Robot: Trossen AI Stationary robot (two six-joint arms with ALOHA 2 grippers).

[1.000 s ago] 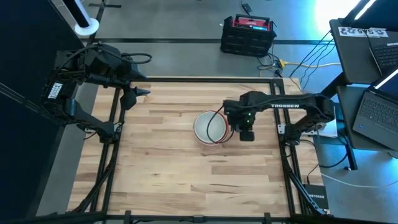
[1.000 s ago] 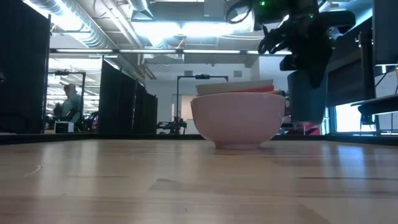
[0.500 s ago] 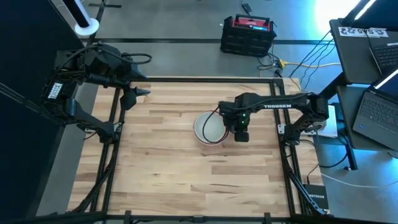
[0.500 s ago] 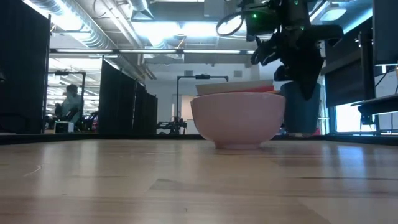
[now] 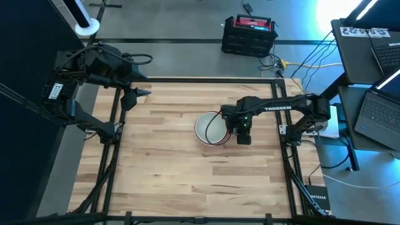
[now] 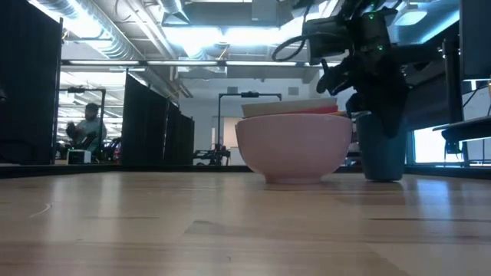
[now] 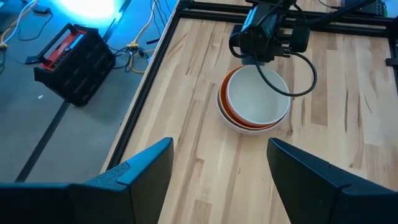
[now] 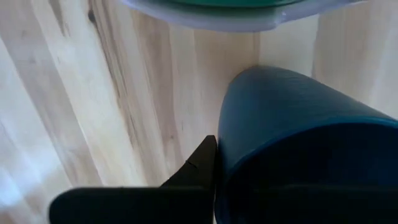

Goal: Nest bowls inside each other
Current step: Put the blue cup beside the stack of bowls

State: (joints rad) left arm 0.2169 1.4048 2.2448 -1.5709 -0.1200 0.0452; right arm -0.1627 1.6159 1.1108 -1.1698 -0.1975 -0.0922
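The bowls stand nested in one stack (image 5: 210, 129) at mid-table, on the base of the outer pale bowl (image 6: 293, 149). A white bowl (image 7: 256, 98) lies innermost, with orange and red rims showing around it. Just right of the stack, my right gripper (image 5: 244, 135) points down, shut on a small dark blue cup (image 6: 381, 152). The cup's base is at table level. Whether it rests on the wood I cannot tell. My left gripper (image 7: 217, 180) hovers open at the table's far left corner (image 5: 139, 92), empty. My right gripper comes from above, pointing down, and holds the dark blue cup by its wall at the rim (image 8: 227, 155). One finger (image 8: 200, 163) lies on the wall's outside. The cup hides the other. The cup hangs upright below the fingers, next to the stack.
Bare wood lies all around the stack, inside the black frame rail (image 5: 187, 80) that rims the table. A black and red case (image 5: 249, 34) sits on the floor beyond the far edge. Laptops (image 5: 378, 112) are at the right.
My right gripper has sunk with the dark blue cup beside the bowl stack, staying shut on it. The cup has stayed upright, and its base has come from well above the table down to table level.
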